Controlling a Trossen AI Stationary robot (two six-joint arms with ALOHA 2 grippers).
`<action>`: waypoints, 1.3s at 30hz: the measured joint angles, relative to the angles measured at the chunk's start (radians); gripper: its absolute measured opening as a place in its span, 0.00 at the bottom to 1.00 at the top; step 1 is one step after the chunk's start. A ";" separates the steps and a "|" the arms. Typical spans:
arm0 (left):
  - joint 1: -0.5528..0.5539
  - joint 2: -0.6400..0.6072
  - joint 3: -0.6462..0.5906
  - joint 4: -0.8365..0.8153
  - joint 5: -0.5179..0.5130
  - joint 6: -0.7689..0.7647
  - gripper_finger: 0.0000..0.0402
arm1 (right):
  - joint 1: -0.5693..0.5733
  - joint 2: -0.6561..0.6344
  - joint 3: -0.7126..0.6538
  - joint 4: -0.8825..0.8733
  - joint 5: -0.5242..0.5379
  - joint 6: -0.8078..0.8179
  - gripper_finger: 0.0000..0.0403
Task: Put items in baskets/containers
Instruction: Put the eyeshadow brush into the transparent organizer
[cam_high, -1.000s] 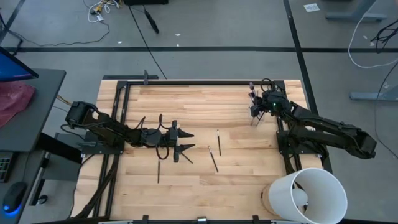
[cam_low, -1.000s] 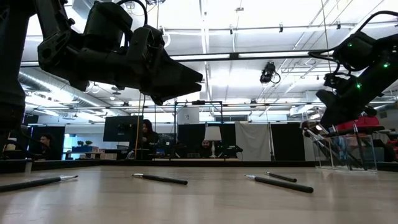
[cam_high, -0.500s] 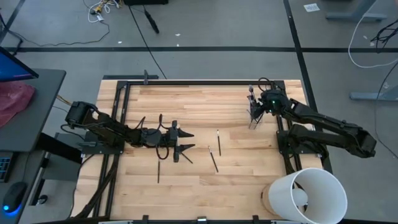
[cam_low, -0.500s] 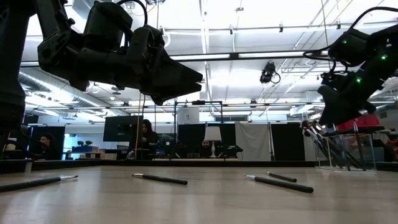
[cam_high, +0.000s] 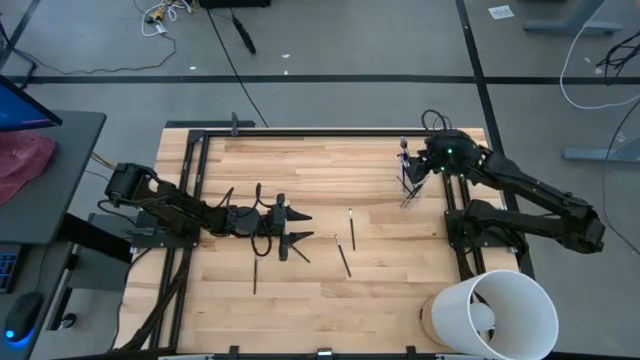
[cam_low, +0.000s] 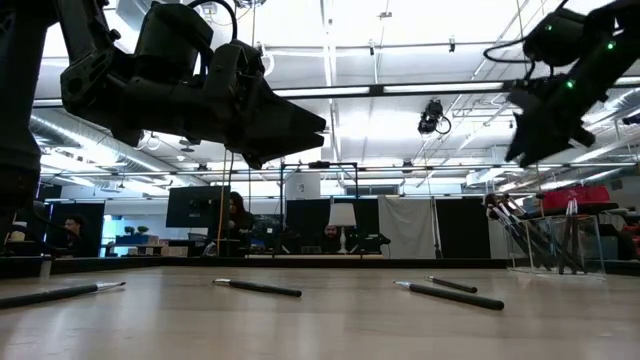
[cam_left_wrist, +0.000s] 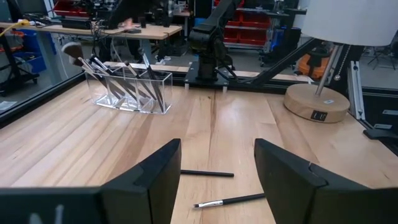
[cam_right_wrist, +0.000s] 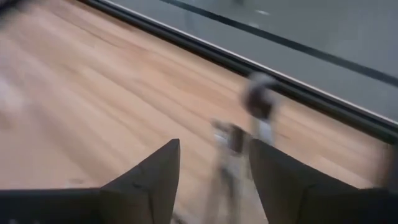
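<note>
- Your right gripper (cam_high: 428, 163) sits up above the clear container (cam_left_wrist: 132, 91) at the table's far right; fingers apart in the right wrist view, nothing between them.
- Container is on the wood table (cam_high: 300, 300), w/ several brushes leaning inside; a fluffy head (cam_left_wrist: 70, 50) pokes out one end.
- In the low view the container (cam_low: 548, 240) shows at the right, brushes slanted in it, and the right gripper (cam_low: 545, 120) hangs above, not touching.
- Your left gripper (cam_high: 295, 226) is mid-table, left of centre, off the surface; fingers (cam_left_wrist: 155, 180) spread, empty.
- Loose brushes still on the table: two (cam_high: 351, 228) (cam_high: 343, 257) just ahead of the left gripper, one (cam_high: 254, 275) nearer the front edge, below the left arm.
- White lamp (cam_high: 494, 315) stands at the front right corner, well apart from the container.
</note>
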 joint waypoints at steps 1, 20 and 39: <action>0.000 0.000 0.000 0.000 0.000 0.000 0.51 | 0.004 0.000 0.007 0.022 -0.038 0.010 0.48; 0.000 0.000 0.000 0.002 -0.026 0.000 0.51 | 0.625 0.383 -0.055 1.083 -0.043 0.091 0.28; -0.181 -0.007 0.000 -0.236 -0.193 -0.231 0.51 | 0.946 1.003 -0.055 1.560 0.295 0.110 0.23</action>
